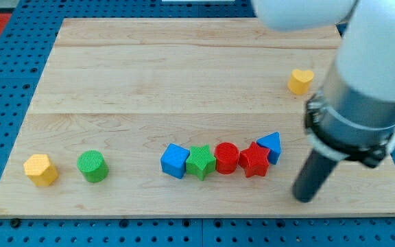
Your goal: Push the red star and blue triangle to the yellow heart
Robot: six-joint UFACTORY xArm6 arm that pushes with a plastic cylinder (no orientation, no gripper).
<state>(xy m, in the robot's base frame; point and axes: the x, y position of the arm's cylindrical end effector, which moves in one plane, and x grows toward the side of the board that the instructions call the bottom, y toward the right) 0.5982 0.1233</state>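
The red star [254,160] lies at the view's lower middle-right, touching the blue triangle [271,145] just to its upper right. The yellow heart [300,81] sits alone toward the view's upper right, well above both. My tip [306,198] is down on the board at the view's lower right, to the right of and below the red star and blue triangle, apart from them. The arm's grey body covers the board's right side above the tip.
A red cylinder [226,158], a green star [200,162] and a blue cube [175,160] form a touching row left of the red star. A green cylinder [92,166] and a yellow hexagon [40,169] stand at the lower left. The wooden board [184,68] ends near the tip at bottom and right.
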